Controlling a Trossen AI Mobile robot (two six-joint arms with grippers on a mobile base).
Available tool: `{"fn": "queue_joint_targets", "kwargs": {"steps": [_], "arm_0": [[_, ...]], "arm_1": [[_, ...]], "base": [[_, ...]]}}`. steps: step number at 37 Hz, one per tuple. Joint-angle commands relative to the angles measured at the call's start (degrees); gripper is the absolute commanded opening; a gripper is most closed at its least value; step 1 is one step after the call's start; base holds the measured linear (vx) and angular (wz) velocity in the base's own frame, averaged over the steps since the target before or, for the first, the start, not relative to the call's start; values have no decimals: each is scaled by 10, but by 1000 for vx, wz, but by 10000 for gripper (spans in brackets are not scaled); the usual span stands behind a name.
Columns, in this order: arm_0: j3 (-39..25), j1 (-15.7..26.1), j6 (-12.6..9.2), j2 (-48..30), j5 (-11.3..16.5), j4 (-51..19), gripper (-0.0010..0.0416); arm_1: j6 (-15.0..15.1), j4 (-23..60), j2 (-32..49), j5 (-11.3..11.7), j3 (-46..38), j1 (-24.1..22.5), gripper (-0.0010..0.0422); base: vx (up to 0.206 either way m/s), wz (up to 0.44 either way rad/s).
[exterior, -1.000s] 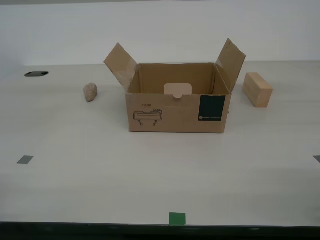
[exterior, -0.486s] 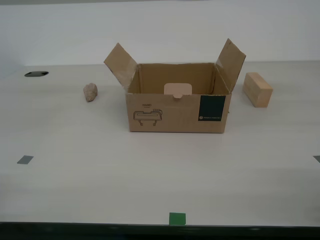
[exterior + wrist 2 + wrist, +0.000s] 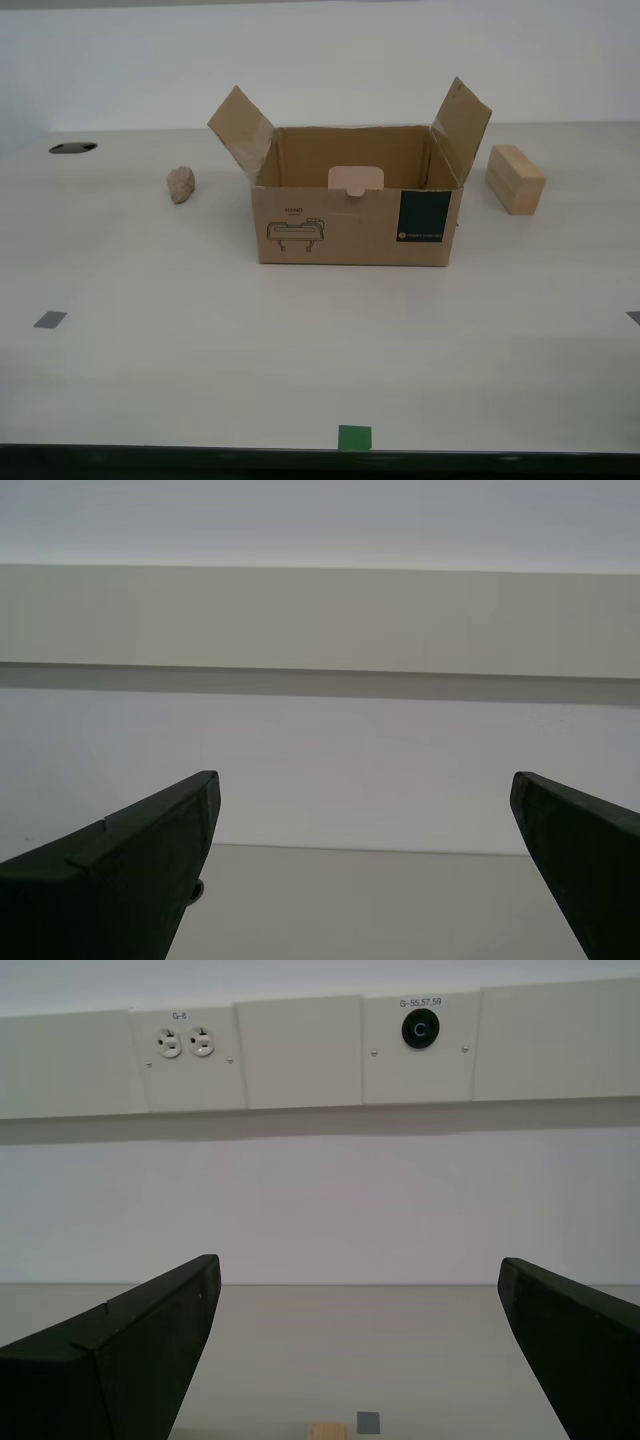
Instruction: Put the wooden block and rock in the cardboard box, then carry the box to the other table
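1. The cardboard box (image 3: 355,195) stands mid-desk (image 3: 150,380) in the exterior view, open at the top, both side flaps up, with nothing of the task showing inside it.
2. The rock (image 3: 181,184) lies on the desk well to the exterior view's left of the box; the wooden block (image 3: 515,178) sits just beyond the box's flap at the exterior view's right. Neither touches the box.
3. My first end effector (image 3: 355,1360) has its jaws spread wide and holds nothing. It faces a wall with outlets, and the block (image 3: 326,1431) peeps in at the edge of that view beside a grey tape square (image 3: 368,1421).
4. My second end effector (image 3: 360,870) is likewise spread wide and empty, facing bare wall; no task thing shows there.
5. Block: probably light, stiff and smooth. I would pinch it across its narrower pair of flat faces, near the middle.
6. Rock: likely dense for its size, rough and lumpy, so it may roll under the pads. I would grip across its widest part, low down.
7. Box: thin corrugated walls that will likely flex. For carrying, I judge 2 end effectors on opposite walls safer than gripping a flap.
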State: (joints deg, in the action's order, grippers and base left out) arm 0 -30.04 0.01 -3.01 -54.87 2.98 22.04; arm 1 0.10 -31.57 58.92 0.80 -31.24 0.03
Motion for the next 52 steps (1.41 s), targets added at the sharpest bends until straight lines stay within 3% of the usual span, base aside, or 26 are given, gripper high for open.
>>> {"fn": "queue_joint_targets", "kwargs": {"steps": [1,10,35,42,52], "arm_0": [[0,0,0,0,2,2,388],[0,0,-11,0,2,2,388],[-1,0,-11,0,2,0,388],[-41,0,-10,0,2,-64,388],[-109,0,-10,0,2,-152,387]], "arm_1": [[-1,-2,0,0,0,0,398],[-2,-2,0,0,0,0,398],[-7,-2,0,0,0,0,398],[-7,18,0,0,-9,-1,398],[-7,131,0,0,-64,-1,398]], "base": [[0,0],[0,0],[0,0],[0,0],[0,0]]}}
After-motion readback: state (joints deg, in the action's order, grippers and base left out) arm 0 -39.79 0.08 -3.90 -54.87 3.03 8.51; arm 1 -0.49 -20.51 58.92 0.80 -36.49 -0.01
